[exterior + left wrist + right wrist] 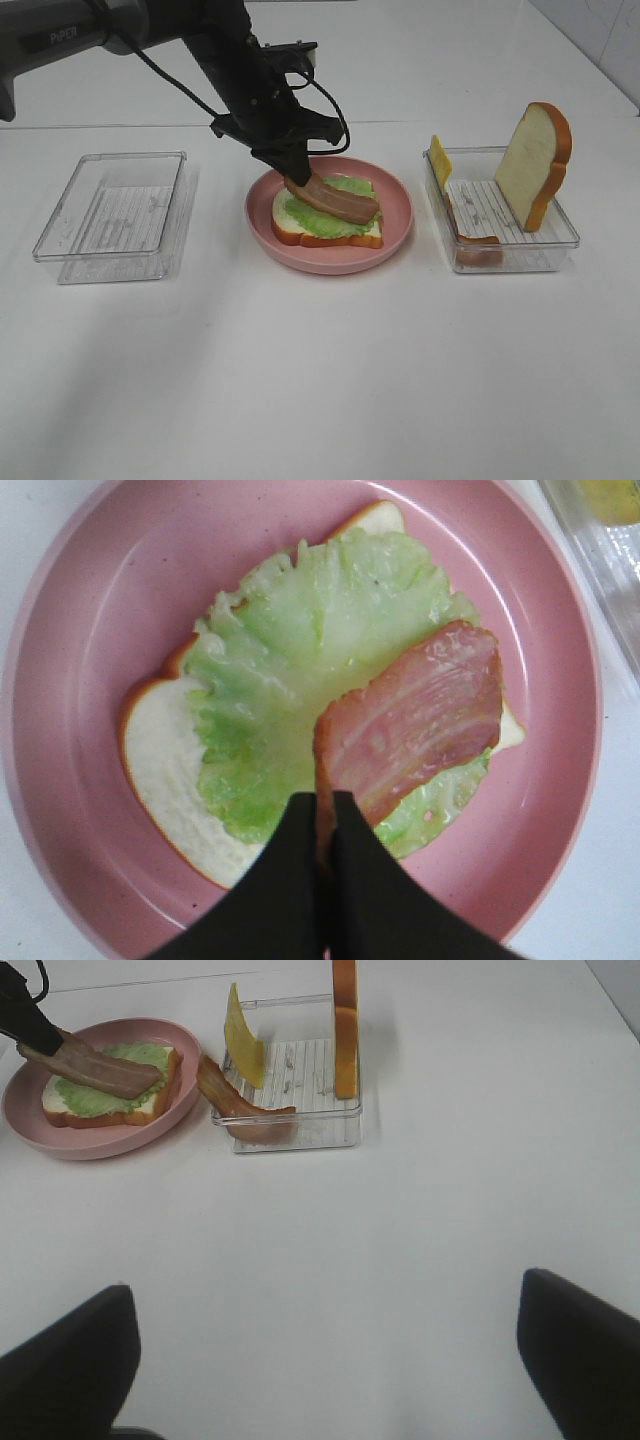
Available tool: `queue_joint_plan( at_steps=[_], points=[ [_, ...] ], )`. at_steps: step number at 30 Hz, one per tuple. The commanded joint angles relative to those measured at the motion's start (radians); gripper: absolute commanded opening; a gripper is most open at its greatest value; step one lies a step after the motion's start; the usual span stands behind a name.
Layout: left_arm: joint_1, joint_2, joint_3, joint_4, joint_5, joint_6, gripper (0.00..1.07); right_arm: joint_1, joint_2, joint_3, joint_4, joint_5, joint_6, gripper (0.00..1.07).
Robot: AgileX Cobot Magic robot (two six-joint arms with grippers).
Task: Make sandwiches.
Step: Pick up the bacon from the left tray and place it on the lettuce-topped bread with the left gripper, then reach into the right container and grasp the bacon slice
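Pink plate (398, 222), just one, sits in the middle of the white tabletop (300, 400), and the sandwich on it is half built. One bread slice (287, 226) lies flat in the plate, white with a tan-orange crust. One ruffled green lettuce leaf (325, 222) is spread over it and covers most of the crumb.

My left end effector (295, 181) is pinched shut on one end of a brown bacon strip (342, 201). The strip slants down across the lettuce, the gripped end raised, and the free end looks to rest on the leaf. From my left wrist the two dark fingers (365, 880) meet tightly on the strip's edge, right above the plate.

I count two clear plastic containers, one on each side of the plate and apart from it. The right-hand container (520, 258) holds three pieces. A second bread slice (535, 160) stands upright, leaning on the far wall. One thin yellow cheese slice (440, 160) is propped at the corner nearest the plate. A second bacon strip (472, 236) is draped against the wall on that same side. The left-hand container (110, 215) stands well to the other side.

My right end effector (330, 1360) hangs over bare tabletop with its fingers spread wide, well apart from the plate and both containers.
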Motion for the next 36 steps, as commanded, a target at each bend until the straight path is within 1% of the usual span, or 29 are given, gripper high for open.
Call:
queue_joint_plan(
  at_steps=[1, 5, 7, 8, 9, 10, 11, 12, 13, 14, 15, 21, 23, 24, 25, 26, 27, 28, 29, 30, 31, 32, 33, 34, 35, 36],
  points=[
    [-0.001, 0.003, -0.005, 0.006, -0.008, -0.006, 0.0, -0.006, -0.031, 0.002, -0.001, -0.01, -0.01, 0.96],
    [-0.001, 0.003, -0.005, 0.007, -0.018, -0.006, 0.0, -0.006, -0.031, 0.002, -0.001, -0.01, -0.01, 0.96],
    [-0.001, 0.003, -0.005, 0.007, -0.022, -0.005, 0.15, -0.006, -0.031, 0.002, -0.001, -0.01, -0.01, 0.96],
    [-0.001, 0.003, -0.005, 0.007, -0.022, -0.005, 0.15, -0.006, -0.031, 0.002, -0.001, -0.01, -0.01, 0.96],
    [-0.001, 0.003, -0.005, 0.007, -0.025, -0.006, 0.35, -0.006, -0.031, 0.002, -0.001, -0.01, -0.01, 0.96],
    [-0.001, 0.003, -0.005, 0.007, -0.025, -0.006, 0.35, -0.006, -0.031, 0.002, -0.001, -0.01, -0.01, 0.96],
    [-0.001, -0.001, -0.005, 0.011, -0.028, -0.011, 0.62, -0.006, -0.031, 0.002, -0.001, -0.01, -0.01, 0.96],
    [-0.001, -0.004, -0.005, 0.013, -0.026, -0.013, 0.77, -0.006, -0.031, 0.002, -0.001, -0.01, -0.01, 0.96],
    [-0.001, -0.004, -0.005, 0.013, -0.026, -0.013, 0.77, -0.006, -0.031, 0.002, -0.001, -0.01, -0.01, 0.96],
    [-0.001, -0.016, -0.005, 0.016, -0.024, -0.018, 1.0, -0.006, -0.031, 0.002, -0.001, -0.01, -0.01, 0.96],
    [-0.001, -0.022, -0.005, 0.016, -0.017, -0.026, 1.02, -0.006, -0.031, 0.002, -0.001, -0.01, -0.01, 0.96],
    [-0.001, -0.077, -0.006, 0.038, 0.008, -0.023, 1.02, -0.006, -0.031, 0.002, -0.001, -0.01, -0.01, 0.96],
    [0.002, -0.112, -0.006, 0.08, 0.047, -0.006, 1.02, -0.006, -0.031, 0.002, -0.001, -0.01, -0.01, 0.96],
    [0.002, -0.112, -0.006, 0.08, 0.047, -0.006, 1.02, -0.006, -0.031, 0.002, -0.001, -0.01, -0.01, 0.96],
    [0.008, -0.132, -0.007, 0.123, 0.084, -0.011, 1.02, -0.006, -0.031, 0.002, -0.001, -0.01, -0.01, 0.96],
    [0.023, -0.154, -0.007, 0.189, 0.14, -0.032, 1.02, -0.006, -0.031, 0.002, -0.001, -0.01, -0.01, 0.96],
    [0.023, -0.154, -0.007, 0.189, 0.14, -0.032, 1.02, -0.006, -0.031, 0.002, -0.001, -0.01, -0.01, 0.96],
    [0.031, -0.163, -0.007, 0.22, 0.17, -0.05, 1.01, -0.006, -0.03, 0.002, -0.001, -0.01, -0.01, 0.96],
    [0.031, -0.163, -0.007, 0.22, 0.17, -0.05, 1.01, -0.006, -0.03, 0.002, -0.001, -0.01, -0.01, 0.96],
    [0.059, -0.181, -0.007, 0.275, 0.214, -0.073, 1.01, -0.006, -0.03, 0.002, -0.001, -0.01, -0.01, 0.96],
    [0.072, -0.186, -0.006, 0.293, 0.214, -0.083, 1.01, -0.006, -0.03, 0.002, -0.001, -0.01, -0.01, 0.96],
    [0.072, -0.186, -0.006, 0.293, 0.214, -0.083, 1.01, -0.006, -0.03, 0.002, -0.001, -0.01, -0.01, 0.96],
    [0.118, -0.205, -0.006, 0.311, 0.214, -0.087, 1.0, -0.006, -0.03, 0.002, 0.001, -0.01, -0.01, 0.96],
    [0.168, -0.22, -0.004, 0.31, 0.214, -0.088, 1.0, -0.006, -0.03, 0.002, 0.0, -0.01, -0.01, 0.96],
    [0.168, -0.22, -0.004, 0.31, 0.214, -0.088, 1.0, -0.006, -0.03, 0.002, 0.0, -0.01, -0.01, 0.96],
    [0.201, -0.23, -0.003, 0.31, 0.214, -0.088, 1.0, -0.006, -0.03, 0.002, 0.0, -0.01, -0.01, 0.96]
  ],
)
